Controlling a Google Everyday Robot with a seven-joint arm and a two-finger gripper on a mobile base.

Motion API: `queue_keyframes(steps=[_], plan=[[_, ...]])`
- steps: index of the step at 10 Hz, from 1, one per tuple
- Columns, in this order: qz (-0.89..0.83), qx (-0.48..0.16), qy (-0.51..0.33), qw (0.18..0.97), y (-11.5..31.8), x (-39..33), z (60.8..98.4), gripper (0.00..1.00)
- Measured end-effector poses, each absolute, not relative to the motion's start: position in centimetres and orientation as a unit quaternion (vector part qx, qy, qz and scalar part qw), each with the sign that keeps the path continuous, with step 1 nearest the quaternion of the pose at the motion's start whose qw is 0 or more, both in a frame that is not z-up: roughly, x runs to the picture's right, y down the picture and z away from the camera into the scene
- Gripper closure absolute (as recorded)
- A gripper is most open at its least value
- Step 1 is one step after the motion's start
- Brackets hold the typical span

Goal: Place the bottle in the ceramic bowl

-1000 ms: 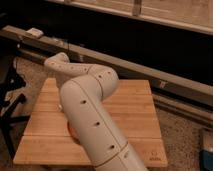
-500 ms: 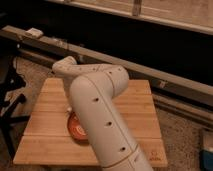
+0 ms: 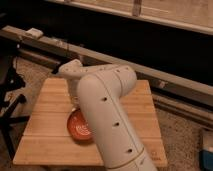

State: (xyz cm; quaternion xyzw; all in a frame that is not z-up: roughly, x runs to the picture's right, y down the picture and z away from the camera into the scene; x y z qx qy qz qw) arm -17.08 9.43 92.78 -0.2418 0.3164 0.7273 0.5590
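The ceramic bowl (image 3: 78, 126), orange-red with a pale swirl inside, sits on the wooden table (image 3: 47, 102) at its front middle. Its right side is covered by my large white arm (image 3: 107, 115). The arm rises from the front, bends over the table, and its wrist link (image 3: 72, 70) points to the back left. My gripper (image 3: 75, 101) is mostly hidden behind the arm. Only a small pale part shows just above the bowl's far rim. The bottle is hidden.
A dark stand with legs (image 3: 10, 100) is left of the table. A long ledge (image 3: 165, 80) runs behind it, with a small white object (image 3: 35, 33) at the left. A pale box (image 3: 207, 150) sits on the floor at right.
The arm has swung to the right. The bowl, nearly covered a second ago, now shows its left half.
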Motion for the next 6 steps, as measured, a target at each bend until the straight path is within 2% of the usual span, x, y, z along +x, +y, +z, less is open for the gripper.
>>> queue_keyframes(steps=[4, 5, 6], plan=[[0.744, -0.239, 0.259, 0.568, 6.7, -18.1, 90.9, 0.93], [0.744, -0.239, 0.239, 0.576, 5.4, -18.9, 89.8, 1.0], [0.742, -0.238, 0.224, 0.585, 4.5, -19.3, 88.9, 1.0]])
